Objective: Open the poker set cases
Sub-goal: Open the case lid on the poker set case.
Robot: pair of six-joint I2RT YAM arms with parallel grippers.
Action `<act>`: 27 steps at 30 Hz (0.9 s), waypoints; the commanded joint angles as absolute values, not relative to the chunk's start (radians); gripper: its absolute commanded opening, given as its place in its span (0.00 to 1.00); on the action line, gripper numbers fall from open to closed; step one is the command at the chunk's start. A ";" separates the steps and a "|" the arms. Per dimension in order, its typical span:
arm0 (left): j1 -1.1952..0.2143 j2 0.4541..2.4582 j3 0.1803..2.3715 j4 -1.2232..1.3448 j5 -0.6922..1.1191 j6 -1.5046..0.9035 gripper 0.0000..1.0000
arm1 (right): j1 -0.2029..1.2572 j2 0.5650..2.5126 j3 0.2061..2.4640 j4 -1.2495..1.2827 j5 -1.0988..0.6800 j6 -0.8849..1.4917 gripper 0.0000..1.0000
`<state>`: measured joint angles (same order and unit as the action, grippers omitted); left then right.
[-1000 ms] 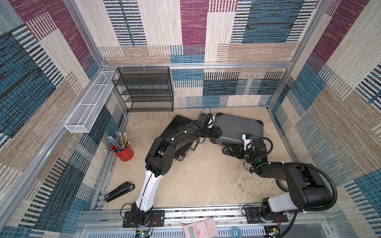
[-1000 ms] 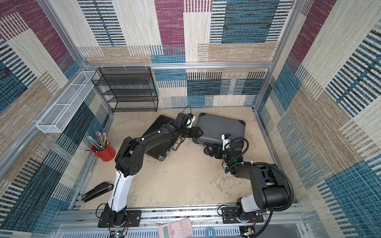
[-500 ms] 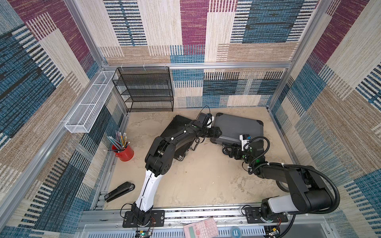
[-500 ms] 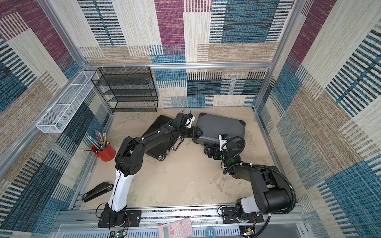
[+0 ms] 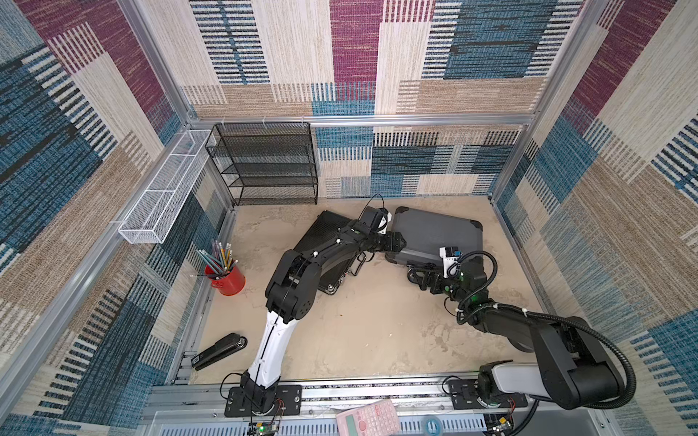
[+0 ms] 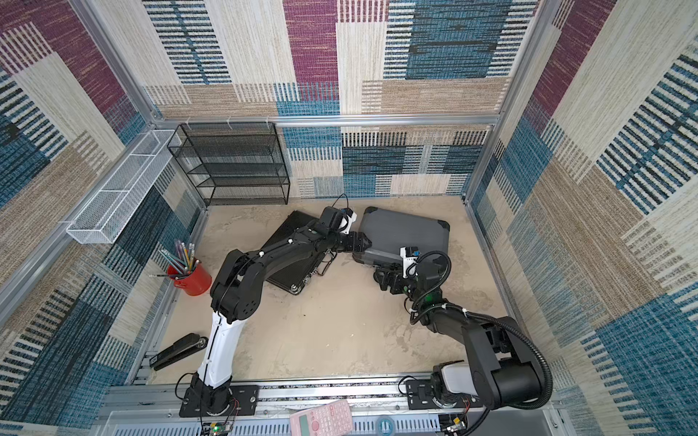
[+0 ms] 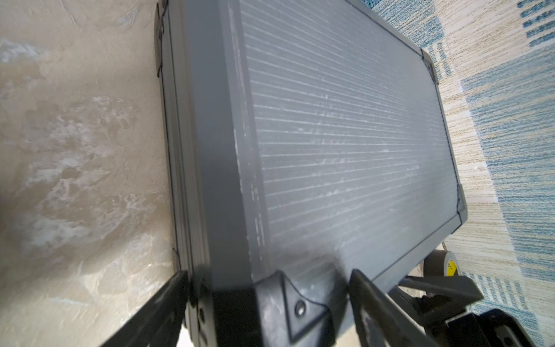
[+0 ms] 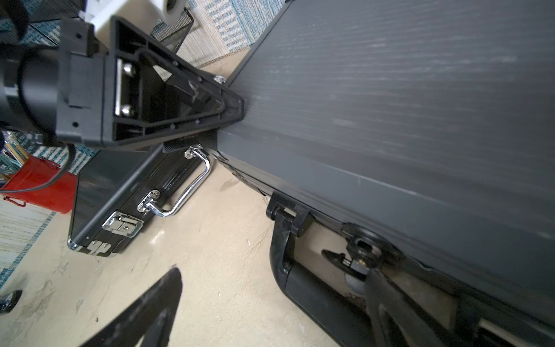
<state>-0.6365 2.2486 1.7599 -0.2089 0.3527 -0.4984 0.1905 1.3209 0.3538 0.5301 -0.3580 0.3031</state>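
A: At the back of the worktop [image 5: 359,332], in both top views, what is there?

B: Two closed cases lying flat, side by side. The grey case [image 5: 438,234] has its long axis across the cell, handle edge toward the robot. The black case [image 5: 323,228] lies slantwise beside it, partly under the left arm. The left pincer [image 5: 398,241] sits at the grey case's near corner, on the black case's side. The right pincer [image 5: 417,273] sits just in front of the grey case's handle edge.

A: And the left wrist view?

B: The left pincer [image 7: 268,273] stands wide, astride that dark-capped corner, with one finger beside the side wall and one over the ribbed lid. Whether either presses, I cannot tell. The grey case [image 7: 345,135] stretches lengthwise away from it.

A: The right wrist view?

B: The right pincer [image 8: 274,272] is spread wide and holds nothing. The end of the grey case's chunky handle [image 8: 288,279] lies between its fingers. One finger [image 8: 390,300] is just beside a black latch [image 8: 360,246] on the front wall. Beyond, the black case [image 8: 99,186] shows a chrome handle [image 8: 186,186] and a fastened silver latch [image 8: 123,223].

A: Which arm is nearer the next move?

B: Probably the right. The grey case's latch is right by its finger, and the left seems placed to steady the corner. The black case looks untouched and is nearer the left arm.
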 commanded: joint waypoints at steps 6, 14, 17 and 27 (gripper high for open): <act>-0.636 2.266 1.729 -0.427 0.311 -0.500 0.83 | 0.192 1.253 0.348 0.511 -0.336 0.316 0.98; -0.637 2.264 1.727 -0.422 0.323 -0.508 0.83 | 0.192 1.340 0.413 0.383 -0.272 0.323 0.99; -0.637 2.263 1.726 -0.420 0.324 -0.509 0.83 | 0.192 1.371 0.422 0.394 -0.276 0.328 0.99; -0.634 2.239 1.688 -0.369 0.338 -0.520 0.83 | 0.192 1.332 0.398 0.409 -0.249 0.373 0.99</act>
<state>-0.6327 2.2265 1.7157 -0.1631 0.3626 -0.5316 0.1905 1.3483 0.4011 0.3965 -0.2756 0.3550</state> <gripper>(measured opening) 0.827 0.994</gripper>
